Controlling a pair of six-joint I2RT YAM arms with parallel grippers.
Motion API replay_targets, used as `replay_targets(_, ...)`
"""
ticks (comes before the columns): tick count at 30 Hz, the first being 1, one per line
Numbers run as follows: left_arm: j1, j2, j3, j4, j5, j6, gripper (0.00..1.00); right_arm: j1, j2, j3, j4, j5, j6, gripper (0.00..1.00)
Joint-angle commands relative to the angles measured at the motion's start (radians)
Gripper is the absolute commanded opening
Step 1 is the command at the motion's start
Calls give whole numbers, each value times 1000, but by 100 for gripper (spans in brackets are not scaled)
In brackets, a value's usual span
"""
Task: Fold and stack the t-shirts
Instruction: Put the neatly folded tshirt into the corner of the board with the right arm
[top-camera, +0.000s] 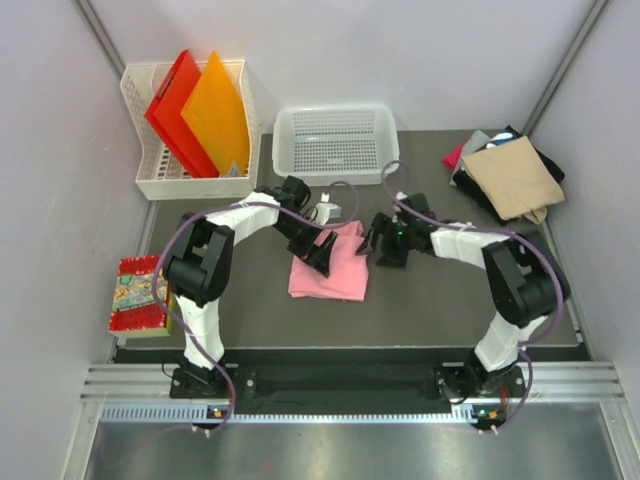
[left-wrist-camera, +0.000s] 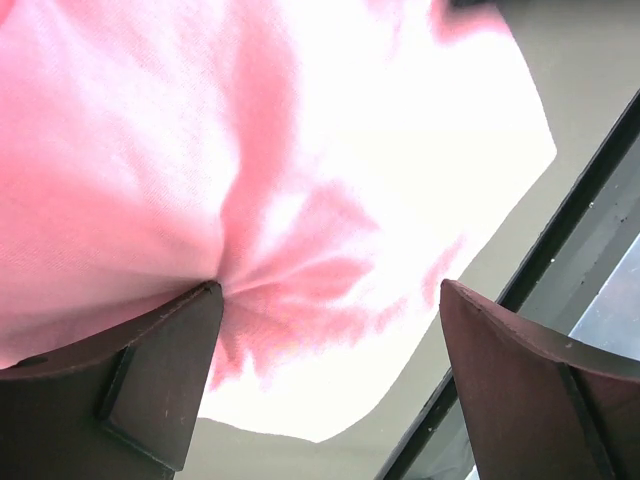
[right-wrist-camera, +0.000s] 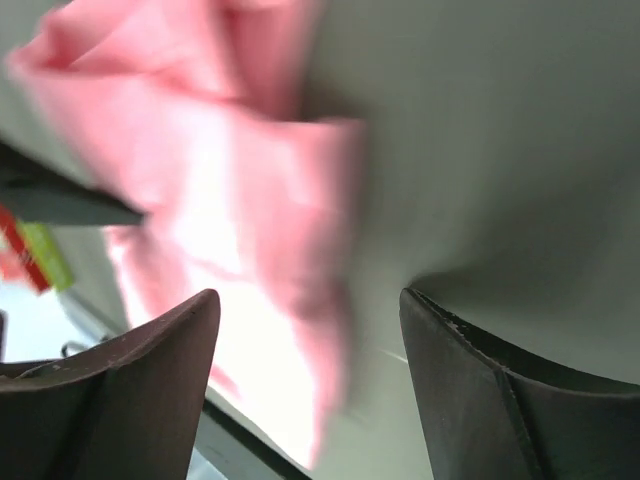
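Layout seen from the top, around the spread t-shirt (top-camera: 335, 272)
The spread t-shirt lies mid-mat (top-camera: 450, 310). At 12 o'clock sits the basket (top-camera: 283, 145); at 10 o'clock the rack (top-camera: 140, 135), with folders (top-camera: 200, 115) standing in it; at 2 o'clock the pile of t-shirts (top-camera: 510, 175); at 9 o'clock, on the mat's left edge, a packet (top-camera: 138, 295).

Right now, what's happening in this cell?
Both arms are working on the pink t-shirt, which lies between them and looks partly folded. The left claw is open over it, with one finger pressing into the cloth. The right claw is open at the shirt's right edge, gripping nothing. A pile of folded shirts, tan on top, sits at the far right.
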Motion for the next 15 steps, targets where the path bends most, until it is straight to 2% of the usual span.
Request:
replay_targets(1,7,-9,-18,-72,-98,31,96,-89,-60,-86,-280,199,-92,73)
replay_targets(4,7,-11,-11,-81,-111,36,96,-89,-75,-101,-304,214,-85,72)
replay_targets(8,7,-26,-15,-99,-128,53,95,-88,-45,-103,-235,185,-77,71)
replay_targets(15,-10,-70,-49,-135,-166,99,95,-89,46,-12,-82,119,-77,70)
